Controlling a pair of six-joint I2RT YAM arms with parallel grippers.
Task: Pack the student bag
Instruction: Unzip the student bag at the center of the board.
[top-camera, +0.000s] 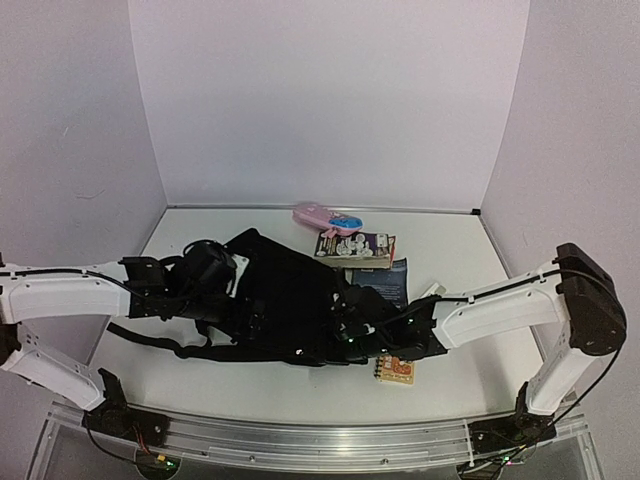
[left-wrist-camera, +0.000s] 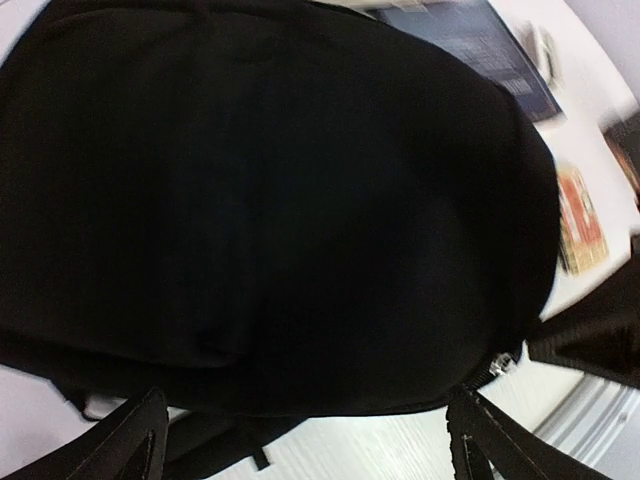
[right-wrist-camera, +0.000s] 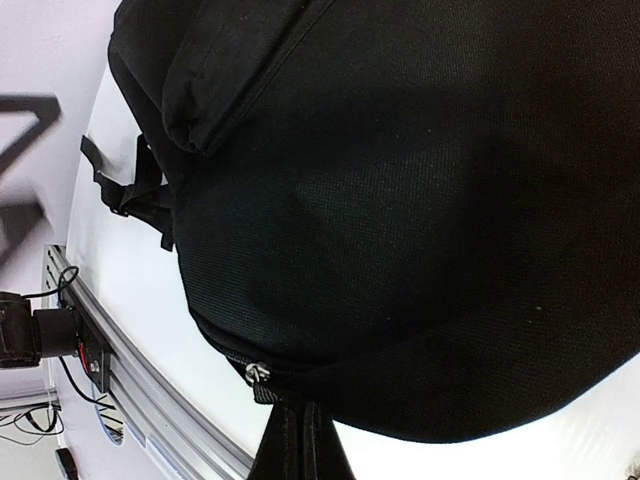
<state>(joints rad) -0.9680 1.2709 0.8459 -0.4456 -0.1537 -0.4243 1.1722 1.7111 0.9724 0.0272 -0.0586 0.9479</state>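
desk (top-camera: 250, 388): one, carries everything
student bag (top-camera: 285, 300): one, flat mid-desk, looks zipped
left hand (left-wrist-camera: 308, 420): spread wide over bag, holds nothing
right hand (right-wrist-camera: 295, 440): pressed together at bag edge by zipper pull (right-wrist-camera: 255, 372); grip unclear
step: likely opening bag; next, catch pull, draw zip
loose: five beside bag: notebook (top-camera: 385, 280), booklet (top-camera: 355, 247), pink case (top-camera: 325, 217), orange card (top-camera: 395, 370), small white item

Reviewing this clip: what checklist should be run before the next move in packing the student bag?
1. Left tool free: ok, open over the student bag, holding nothing.
2. Right tool grip: cannot tell; it is shut at the bag's edge beside the zipper pull.
3. Bag opening accessible: not ok, no opening shows in any view.
4. Items packed: not ok; the pink case, packet and orange card lie on the table outside the bag.
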